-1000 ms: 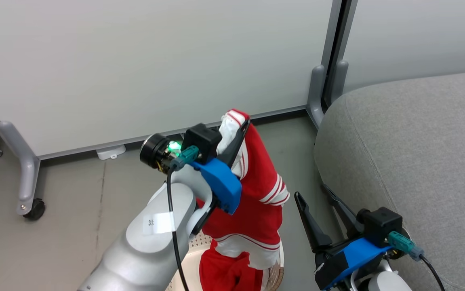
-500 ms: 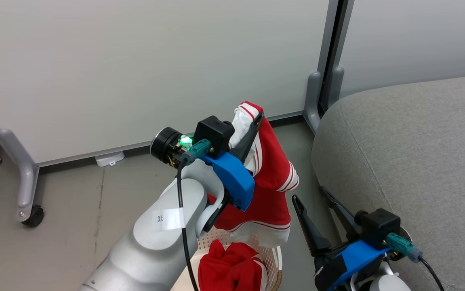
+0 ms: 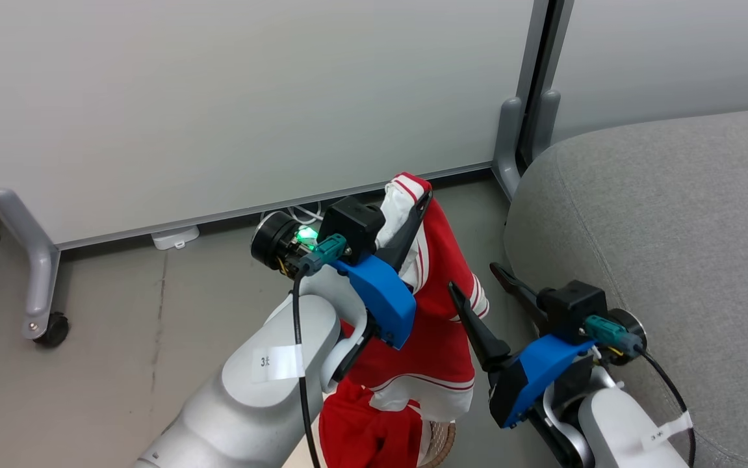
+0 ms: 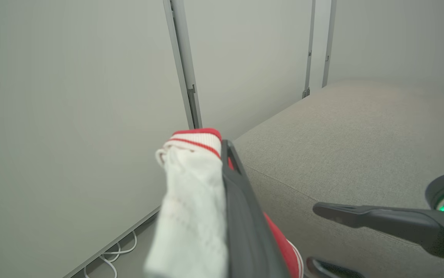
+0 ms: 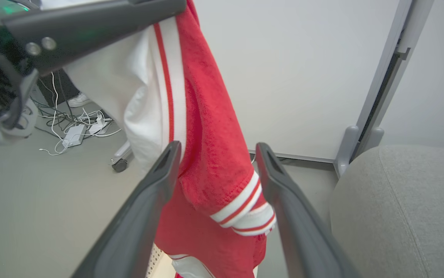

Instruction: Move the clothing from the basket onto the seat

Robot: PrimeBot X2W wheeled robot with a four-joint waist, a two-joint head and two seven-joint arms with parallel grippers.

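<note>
My left gripper [image 3: 416, 197] is shut on the white cuff of a red garment [image 3: 438, 318] and holds it up, so the cloth hangs down over the basket [image 3: 444, 447]. In the left wrist view the left gripper [image 4: 206, 150] has the cuff [image 4: 191, 193] bunched against one dark finger. A second red garment [image 3: 361, 432] lies crumpled in the basket. My right gripper [image 3: 473, 278] is open beside the hanging garment. In the right wrist view the right gripper [image 5: 218, 146] frames a striped sleeve cuff [image 5: 245, 208]; contact is unclear. The grey seat [image 3: 672, 214] is to the right.
White partition panels [image 3: 250, 97] stand behind, with a grey post [image 3: 522, 146] next to the seat's corner. A metal leg ends in a caster [image 3: 49, 330] at the left. Cables and a power strip [image 5: 73, 133] lie on the grey floor [image 3: 120, 325].
My right gripper has risen and moved left, up beside the hanging garment's sleeve cuff. The left gripper still holds the garment up, its hem now down by the one in the basket.
</note>
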